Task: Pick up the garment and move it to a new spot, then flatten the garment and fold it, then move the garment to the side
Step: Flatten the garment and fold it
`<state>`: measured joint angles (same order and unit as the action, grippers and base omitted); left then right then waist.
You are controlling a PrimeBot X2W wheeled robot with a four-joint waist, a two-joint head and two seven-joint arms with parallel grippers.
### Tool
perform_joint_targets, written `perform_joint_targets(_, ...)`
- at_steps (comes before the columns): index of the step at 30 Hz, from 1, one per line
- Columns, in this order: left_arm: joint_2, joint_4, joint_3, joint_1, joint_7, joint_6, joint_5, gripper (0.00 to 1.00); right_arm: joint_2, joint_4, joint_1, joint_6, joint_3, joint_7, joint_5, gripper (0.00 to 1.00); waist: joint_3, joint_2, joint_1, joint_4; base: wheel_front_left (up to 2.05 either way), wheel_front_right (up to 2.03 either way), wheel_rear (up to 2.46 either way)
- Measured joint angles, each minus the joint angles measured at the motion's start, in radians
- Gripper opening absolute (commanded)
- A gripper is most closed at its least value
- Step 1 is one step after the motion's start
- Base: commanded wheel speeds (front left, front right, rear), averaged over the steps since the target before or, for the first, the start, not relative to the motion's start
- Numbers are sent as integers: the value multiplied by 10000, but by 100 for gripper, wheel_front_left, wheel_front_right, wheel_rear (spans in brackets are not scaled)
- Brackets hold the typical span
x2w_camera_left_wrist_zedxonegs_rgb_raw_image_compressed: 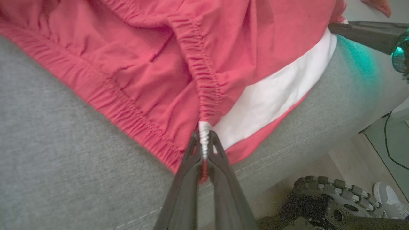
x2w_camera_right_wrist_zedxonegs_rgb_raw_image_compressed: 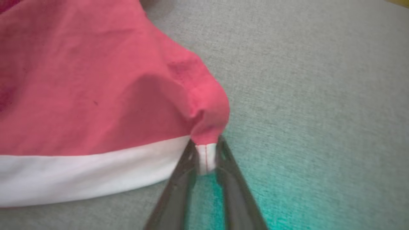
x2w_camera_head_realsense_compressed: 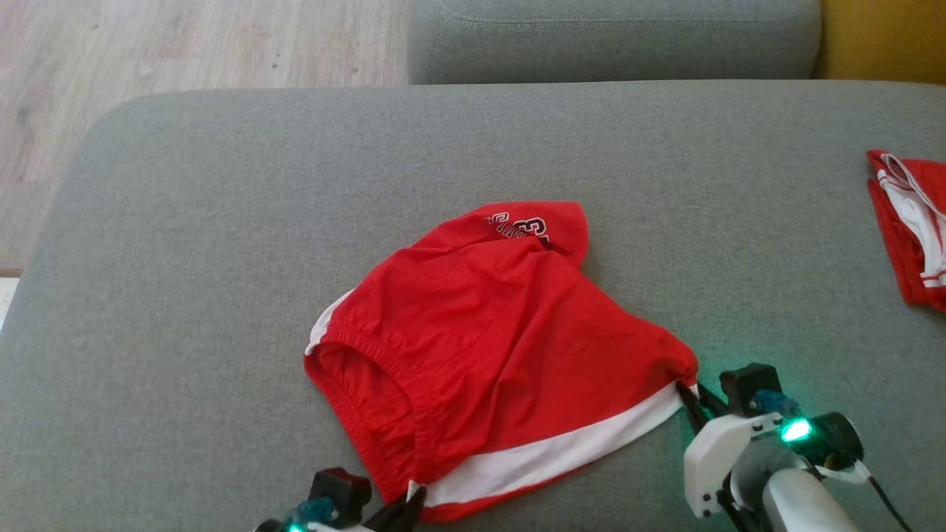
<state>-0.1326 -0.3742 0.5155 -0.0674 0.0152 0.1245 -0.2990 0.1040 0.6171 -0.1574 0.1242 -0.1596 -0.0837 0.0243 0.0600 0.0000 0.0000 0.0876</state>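
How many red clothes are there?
2. The garment lies in the middle, pinched by the left gripper and the right gripper. A second garment lies at the right edge, partly out of the picture.

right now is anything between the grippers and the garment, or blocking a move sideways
Nothing between: left gripper and right gripper both pinch the garment. Another red cloth lies at the far right.

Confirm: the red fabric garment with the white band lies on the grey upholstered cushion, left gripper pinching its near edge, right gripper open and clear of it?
Only the right gripper is wrong: the right wrist view shows it shut on a white corner of the red fabric garment. The garment does lie on the grey upholstered cushion, the left gripper pinching its near edge.
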Motion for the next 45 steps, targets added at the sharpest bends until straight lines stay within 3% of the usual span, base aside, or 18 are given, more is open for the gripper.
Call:
perform_joint_targets(4,6,-163,109,135,-94,0,-142,0,-19,-48,10,0,13,58,-840,0,-101,0,0,20,0,0,0)
perform_joint_targets(7,23,391,-21,58,-79,0,-901,0,-12,-796,160,0,96,56,-1852,0,-251,0,0,43,0,0,0)
perform_joint_targets(13,-546,4105,-667,-531,546,0,-2869,0,336,-4755,1246,-2,635,-1124,-4721,0,-642,0,0,-38,0,0,0)
perform_joint_targets(17,-1191,7047,-1195,-887,1386,-2,-3860,0,445,-8075,2046,-2,1833,-2560,-6399,0,-843,0,0,-143,0,0,0)
perform_joint_targets(22,-1486,10078,-1741,-360,2355,-69,-4846,0,-222,-11603,2004,-2,3281,-4414,-7963,0,-771,0,0,-241,0,0,0)
perform_joint_targets(26,-1524,11148,-2368,1300,3160,-491,-5618,0,-591,-12901,1037,-2,3887,-5524,-9110,0,-485,0,0,-322,0,0,0)
perform_joint_targets(30,-1469,10968,-2510,3340,4125,-903,-6577,0,-593,-12521,-675,-2,4326,-6004,-9288,0,16,0,0,-426,0,0,0)
perform_joint_targets(36,-1423,8307,-2522,6504,4938,-1156,-6533,0,-583,-9499,-3679,-2,4332,-6182,-7772,0,1185,0,1,-500,0,0,0)
perform_joint_targets(40,-970,5643,-2452,8607,4591,-1055,-5939,0,-575,-6897,-6437,-2,4042,-5356,-6483,0,2100,0,4,-509,0,0,0)
perform_joint_targets(41,-970,5643,-2452,8607,4591,-1055,-5939,0,-575,-6897,-6437,-2,4042,-5356,-6483,0,2100,0,4,-509,0,0,0)
perform_joint_targets(45,-453,3078,-2360,10614,3147,-614,-4861,0,-556,-4288,-9213,-2,3996,-3707,-5513,0,2979,-1,5,-522,0,0,0)
